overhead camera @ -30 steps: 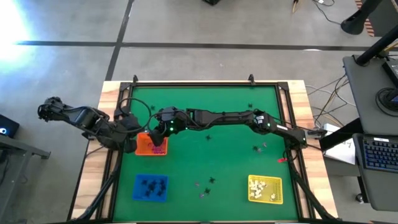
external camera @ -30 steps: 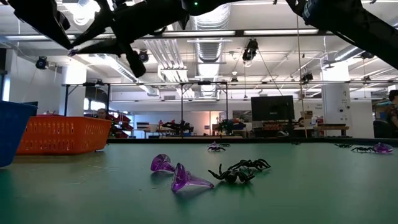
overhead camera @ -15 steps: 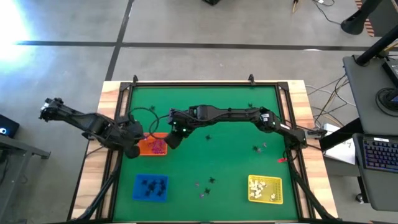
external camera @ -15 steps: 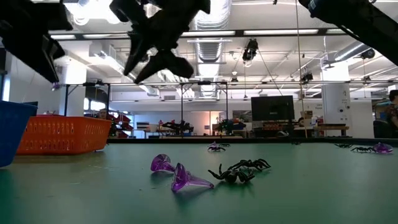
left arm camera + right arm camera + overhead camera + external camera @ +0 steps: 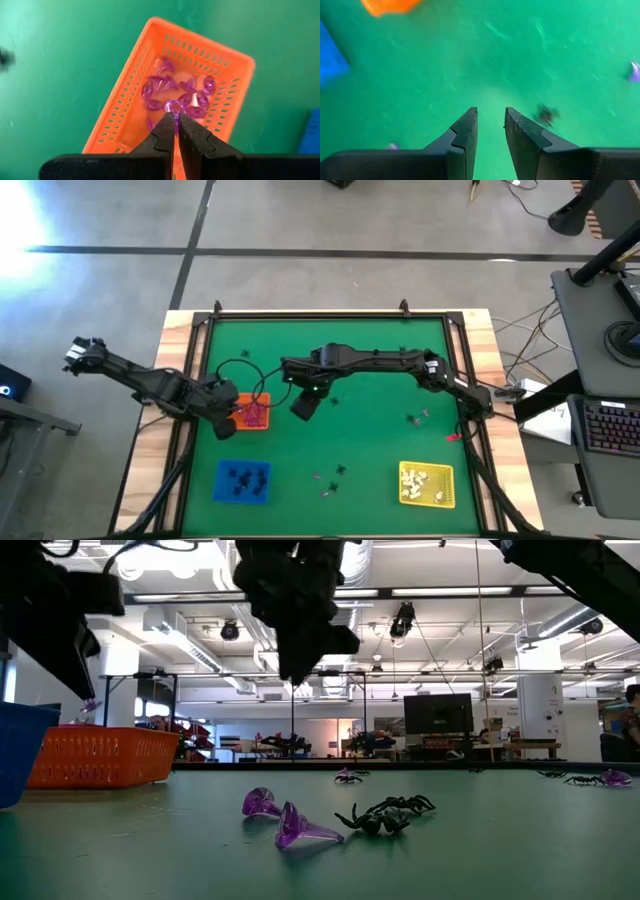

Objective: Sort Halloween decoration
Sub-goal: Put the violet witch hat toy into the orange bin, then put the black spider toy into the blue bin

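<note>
One purple trinket pinched in L end effector.

Orange tray, blue tray and yellow tray on the green table

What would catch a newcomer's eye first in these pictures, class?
The orange slotted plastic tray at the green mat's left, holding purple cone trinkets, with the left gripper above it, shut on one purple trinket. Mid-table, the right gripper hovers open and empty.
</note>
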